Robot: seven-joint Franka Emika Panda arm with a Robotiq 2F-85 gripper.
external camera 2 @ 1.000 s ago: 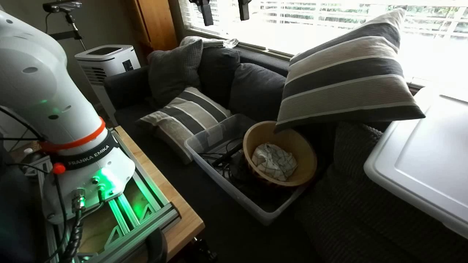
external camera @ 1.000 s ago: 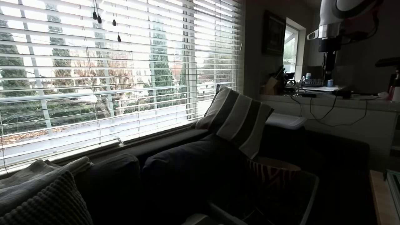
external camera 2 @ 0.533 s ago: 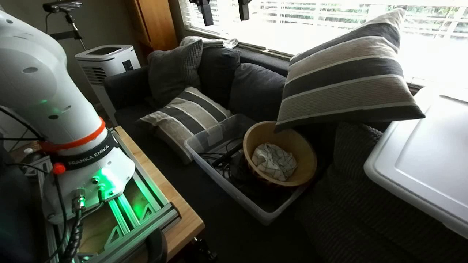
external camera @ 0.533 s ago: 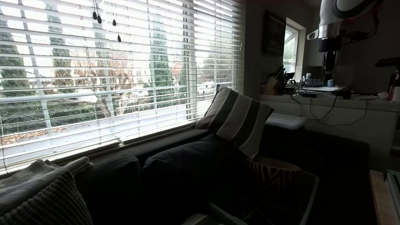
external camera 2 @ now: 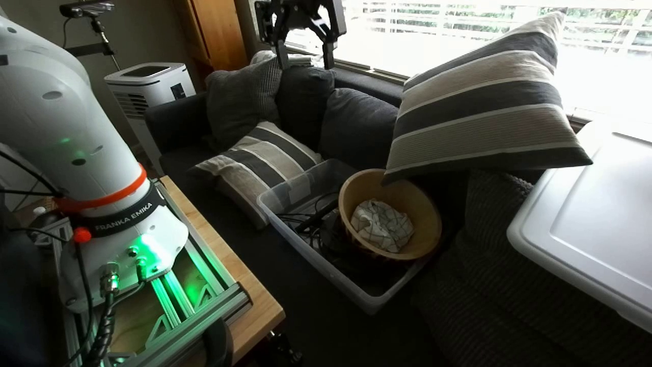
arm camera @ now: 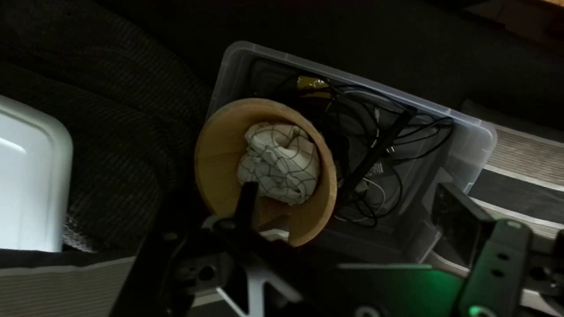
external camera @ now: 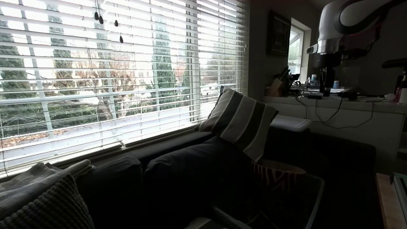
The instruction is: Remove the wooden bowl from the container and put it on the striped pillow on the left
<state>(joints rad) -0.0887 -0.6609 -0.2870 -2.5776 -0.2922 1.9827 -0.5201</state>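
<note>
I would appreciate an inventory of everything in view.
blinds: 1, white, behind sofa
sofa: 1, grey, below blinds
container: 1, translucent, before sofa back
wooden bowl: 1, tan inside, in container
checked cloth: 1, white, in bowl
cables: several, mostly black, in container
lying striped pillow: 1, grey-beige, beside container
raised striped pillow: 1, grey-beige, before blinds
ribbed cushion: 1, grey, by sofa armrest
plain cushions: 2, grey, along sofa back
ribbed fabric: 1, dark, beside container
draped cloth: 1, pale, on sofa back
lid: 1, white, near ribbed fabric
appliance: 1, white, by sofa armrest
camera: 1, black, on stand
counter: 1, pale, beyond sofa; items unclear
table: 1, brown, under arm
arm: 1, white, on table
gripper: 1, black, open, above sofa
</note>
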